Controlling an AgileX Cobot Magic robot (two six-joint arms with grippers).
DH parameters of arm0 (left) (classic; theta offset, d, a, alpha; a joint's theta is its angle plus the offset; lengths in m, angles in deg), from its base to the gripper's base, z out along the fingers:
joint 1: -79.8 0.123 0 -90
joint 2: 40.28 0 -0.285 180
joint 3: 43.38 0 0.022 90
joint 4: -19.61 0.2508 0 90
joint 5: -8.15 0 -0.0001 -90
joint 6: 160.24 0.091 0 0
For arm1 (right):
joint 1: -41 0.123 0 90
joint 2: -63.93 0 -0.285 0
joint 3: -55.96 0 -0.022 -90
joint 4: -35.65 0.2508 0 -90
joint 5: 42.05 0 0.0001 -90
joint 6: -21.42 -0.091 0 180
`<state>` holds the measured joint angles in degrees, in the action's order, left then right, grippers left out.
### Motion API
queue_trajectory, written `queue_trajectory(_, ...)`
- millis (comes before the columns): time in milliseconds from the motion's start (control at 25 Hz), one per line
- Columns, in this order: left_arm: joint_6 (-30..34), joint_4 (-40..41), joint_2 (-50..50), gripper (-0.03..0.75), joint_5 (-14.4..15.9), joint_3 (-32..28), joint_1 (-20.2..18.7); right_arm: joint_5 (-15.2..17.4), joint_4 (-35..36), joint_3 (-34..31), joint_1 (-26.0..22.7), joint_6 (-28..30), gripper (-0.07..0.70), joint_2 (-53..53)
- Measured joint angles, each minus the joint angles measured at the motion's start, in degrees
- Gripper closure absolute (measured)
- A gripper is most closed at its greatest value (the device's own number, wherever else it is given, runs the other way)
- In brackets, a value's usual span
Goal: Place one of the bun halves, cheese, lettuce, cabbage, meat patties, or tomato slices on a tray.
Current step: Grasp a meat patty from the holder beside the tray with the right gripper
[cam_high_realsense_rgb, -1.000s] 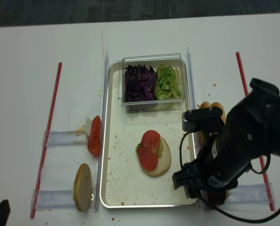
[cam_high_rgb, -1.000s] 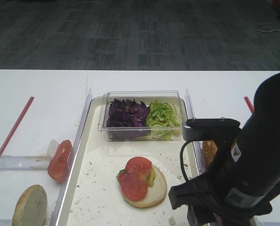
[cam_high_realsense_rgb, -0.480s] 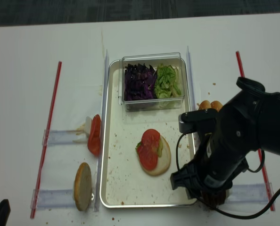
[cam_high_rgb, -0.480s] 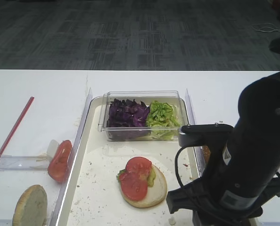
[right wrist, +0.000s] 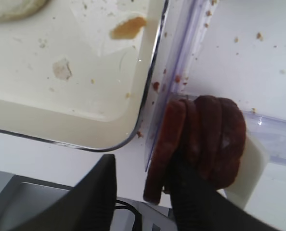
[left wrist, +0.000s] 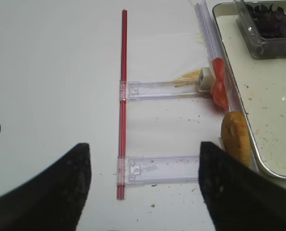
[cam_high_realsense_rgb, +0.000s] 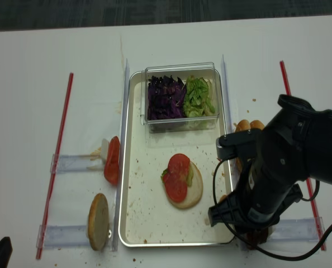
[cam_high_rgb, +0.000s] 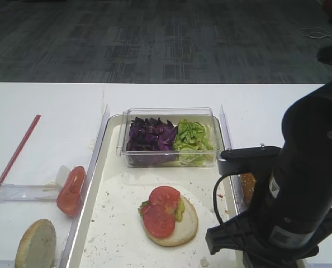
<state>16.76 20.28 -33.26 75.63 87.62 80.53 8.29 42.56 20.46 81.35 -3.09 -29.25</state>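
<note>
Your right gripper [right wrist: 148,192] straddles the outermost of the meat patties [right wrist: 201,142], standing on edge just outside the tray [right wrist: 85,120] corner; fingers are apart around it, not visibly pinching. They look soft and greasy; grip one across its flat faces, gently.

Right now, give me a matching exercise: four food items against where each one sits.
Items:
1. cabbage
2. meat patties
3. tomato slices
4. lone bun half

Places:
A. standing on edge right of the tray, at the right gripper's fingers
B. clear box, left side
C. left of the tray, on edge
D. on the bun in the tray

Pairs: 1-B, 2-A, 3-D, 4-C
</note>
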Motion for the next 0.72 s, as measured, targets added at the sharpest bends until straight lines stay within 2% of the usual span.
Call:
queue_trajectory(160,0.0,0.0,0.0,0.241,0.0,0.0,0.0,0.25,-0.64,0.0,0.09,-0.13,0.335,0.0)
queue_trajectory(400,0.0,0.0,0.0,0.241,0.0,0.0,0.0,1.22,-2.25,0.0,0.09,-0.16,0.507,0.0)
queue_trajectory(720,0.0,0.0,0.0,0.241,0.0,0.0,0.0,1.28,-2.63,0.0,0.09,-0.16,0.513,0.0)
